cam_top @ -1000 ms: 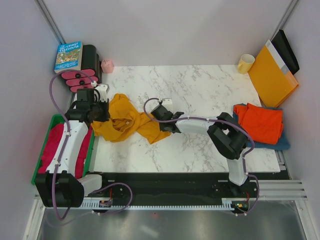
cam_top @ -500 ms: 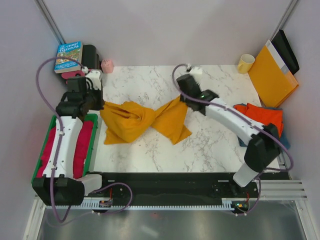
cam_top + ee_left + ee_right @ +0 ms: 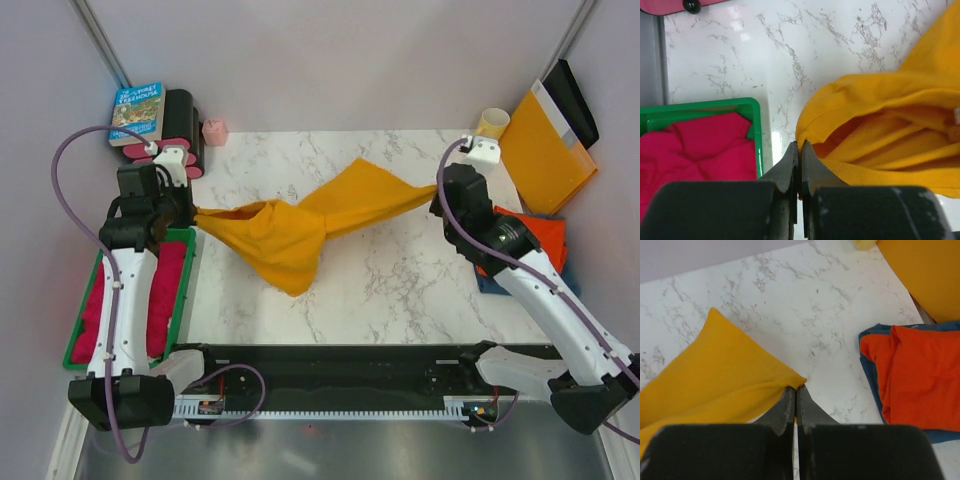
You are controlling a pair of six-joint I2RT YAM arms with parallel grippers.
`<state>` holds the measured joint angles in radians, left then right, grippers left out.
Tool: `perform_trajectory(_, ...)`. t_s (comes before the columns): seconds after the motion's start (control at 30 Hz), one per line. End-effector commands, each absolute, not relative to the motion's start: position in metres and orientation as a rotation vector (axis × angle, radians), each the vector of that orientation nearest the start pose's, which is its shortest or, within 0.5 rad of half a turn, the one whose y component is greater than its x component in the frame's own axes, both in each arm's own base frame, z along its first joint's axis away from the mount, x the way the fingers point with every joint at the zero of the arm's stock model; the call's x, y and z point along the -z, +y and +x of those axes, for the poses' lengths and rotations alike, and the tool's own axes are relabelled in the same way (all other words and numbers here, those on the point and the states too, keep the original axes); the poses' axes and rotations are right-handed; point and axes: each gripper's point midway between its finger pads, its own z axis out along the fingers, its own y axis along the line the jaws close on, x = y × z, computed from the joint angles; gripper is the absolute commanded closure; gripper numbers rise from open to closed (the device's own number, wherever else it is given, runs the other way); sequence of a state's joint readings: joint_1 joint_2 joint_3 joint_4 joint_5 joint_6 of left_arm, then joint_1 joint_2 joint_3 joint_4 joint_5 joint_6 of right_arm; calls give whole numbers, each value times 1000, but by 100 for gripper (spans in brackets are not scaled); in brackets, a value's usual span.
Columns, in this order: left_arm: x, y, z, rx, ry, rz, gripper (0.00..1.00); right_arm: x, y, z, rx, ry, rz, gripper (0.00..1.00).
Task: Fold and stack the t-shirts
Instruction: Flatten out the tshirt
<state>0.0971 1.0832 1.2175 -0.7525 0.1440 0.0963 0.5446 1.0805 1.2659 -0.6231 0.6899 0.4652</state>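
The mustard-yellow t-shirt is stretched between the two arms over the middle of the marble table. It is twisted near its centre, and a loose fold sags toward the near edge; we cannot tell whether that fold touches the table. We see the left gripper pinched tight on a hemmed edge at the shirt's left end, and the right gripper clamped on a corner of its right end, jaws pressed together on the cloth.

Just past the right gripper, at the table's right edge, the orange-red t-shirt lies folded on top of the blue t-shirt. Behind them a yellow-orange envelope leans at the wall, with a pale yellow mug just beside it. Beside the table's left edge, a green tray holds red cloth. A book sits at the far left corner.
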Motion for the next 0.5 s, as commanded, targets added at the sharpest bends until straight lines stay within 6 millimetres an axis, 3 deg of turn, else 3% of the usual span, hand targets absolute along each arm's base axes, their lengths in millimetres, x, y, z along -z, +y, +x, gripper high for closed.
perform_trajectory(0.0,-346,23,327,-16,1988,63,98,-401,44,307,114,1732,379,100)
perform_trajectory(0.03,-354,28,335,-18,1986,44,98,-422,40,305,110,1691,392,100)
perform_trajectory(0.07,-385,28,336,-12,1929,34,98,-439,39,305,105,1664,395,100)
perform_trajectory(0.1,-395,29,337,-9,1910,27,98,-471,34,298,73,1601,411,100)
perform_trajectory(0.17,-414,26,334,11,1870,18,98,-485,28,290,60,1574,429,100)
perform_trajectory(0.3,-407,14,314,60,1861,45,98,-461,25,276,30,1607,435,100)
perform_trajectory(0.33,-396,14,310,60,1883,49,98,-457,23,270,25,1615,433,100)
perform_trajectory(0.47,-405,0,269,78,1822,109,98,-462,6,242,21,1590,432,100)
